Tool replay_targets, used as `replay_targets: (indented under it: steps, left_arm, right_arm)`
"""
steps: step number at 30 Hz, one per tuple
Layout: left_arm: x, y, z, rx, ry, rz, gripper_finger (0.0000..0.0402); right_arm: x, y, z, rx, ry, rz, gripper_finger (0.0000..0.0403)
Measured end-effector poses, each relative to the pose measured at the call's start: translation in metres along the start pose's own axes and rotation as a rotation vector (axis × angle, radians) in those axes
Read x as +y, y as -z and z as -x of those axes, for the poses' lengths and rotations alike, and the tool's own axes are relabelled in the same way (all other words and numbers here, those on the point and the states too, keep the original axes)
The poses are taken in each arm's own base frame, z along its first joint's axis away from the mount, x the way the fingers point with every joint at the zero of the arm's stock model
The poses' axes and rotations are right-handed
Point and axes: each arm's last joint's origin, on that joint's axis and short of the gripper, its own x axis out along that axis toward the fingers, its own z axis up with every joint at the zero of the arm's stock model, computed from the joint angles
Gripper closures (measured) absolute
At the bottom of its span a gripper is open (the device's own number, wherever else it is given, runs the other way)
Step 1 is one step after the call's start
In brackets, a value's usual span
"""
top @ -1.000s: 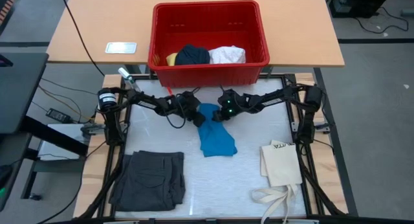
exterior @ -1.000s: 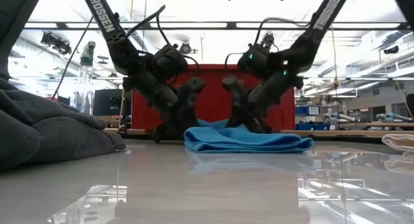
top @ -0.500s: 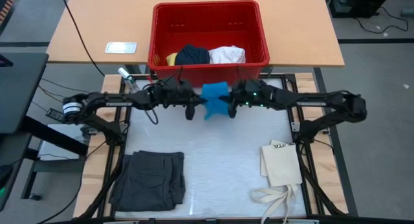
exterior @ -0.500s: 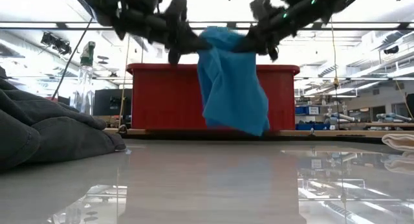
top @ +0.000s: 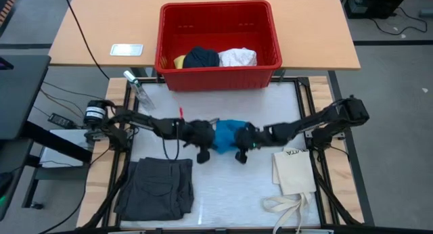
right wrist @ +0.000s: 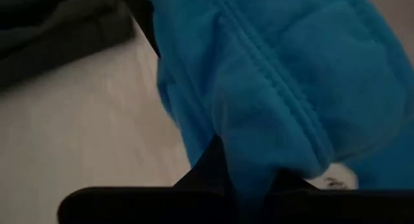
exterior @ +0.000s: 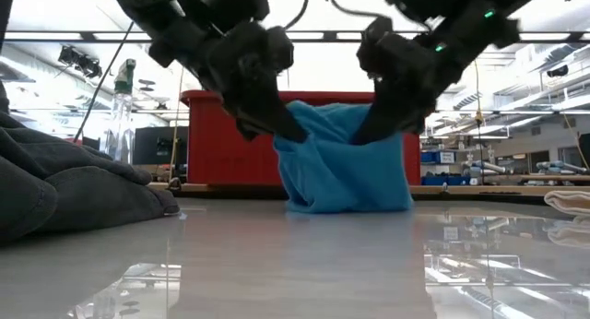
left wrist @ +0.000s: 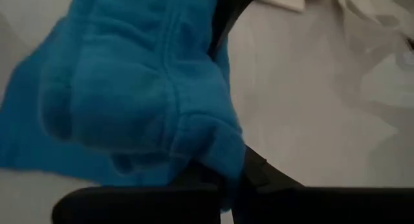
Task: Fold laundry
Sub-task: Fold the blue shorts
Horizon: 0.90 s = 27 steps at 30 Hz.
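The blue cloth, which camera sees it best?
The low view: the blue cloth hangs between the left gripper and right gripper, bottom touching the table. The high view shows a small bunch; wrist views show only close-up folds.

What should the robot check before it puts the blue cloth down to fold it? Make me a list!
1. Left gripper holding the blue cloth: ok, shut on one edge.
2. Right gripper holding it too: ok, shut on the other edge.
3. Cloth spread flat between them: not ok, it hangs bunched, its bottom at the table.
4. Free table in front for laying it out: ok, bare surface there.
5. Grey shorts out of the way: ok, off to the left corner.
6. Tote bag out of the way: ok, apart on the right.
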Motion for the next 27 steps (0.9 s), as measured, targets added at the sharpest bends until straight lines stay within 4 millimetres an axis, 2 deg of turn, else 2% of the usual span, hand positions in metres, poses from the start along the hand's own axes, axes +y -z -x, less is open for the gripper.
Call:
replay_targets:
  steps: [3, 8, 12, 16, 19, 22, 27]
  left_arm:
    - [-0.013, -0.004, -0.001, -0.016, 0.01, 0.0, 0.0394]
    - [-0.021, -0.027, 0.007, -0.065, 0.022, -0.053, 0.0394]
    - [-0.016, -0.048, 0.012, -0.078, -0.013, -0.092, 0.0394]
    - [-0.004, -0.075, 0.023, -0.08, -0.087, -0.122, 0.0394]
    - [0.0, -0.096, 0.035, -0.063, -0.12, -0.157, 0.0394]
    - [-0.005, -0.113, 0.048, -0.03, -0.103, -0.156, 0.0394]
    - [-0.021, -0.138, 0.07, -0.016, 0.057, -0.088, 0.0395]
  right_arm:
    - [0.013, 0.004, 0.007, -0.023, -0.006, -0.012, 0.0385]
    - [0.02, 0.003, 0.027, -0.057, 0.007, -0.052, 0.0385]
    - [0.017, -0.001, 0.043, -0.116, 0.086, -0.008, 0.0385]
    - [0.002, -0.018, 0.061, -0.213, 0.151, 0.025, 0.0385]
    - [-0.002, -0.032, 0.082, -0.277, 0.158, 0.05, 0.0385]
    - [-0.001, -0.045, 0.107, -0.311, 0.07, -0.014, 0.0385]
    - [-0.002, -0.058, 0.144, -0.256, -0.157, -0.248, 0.0385]
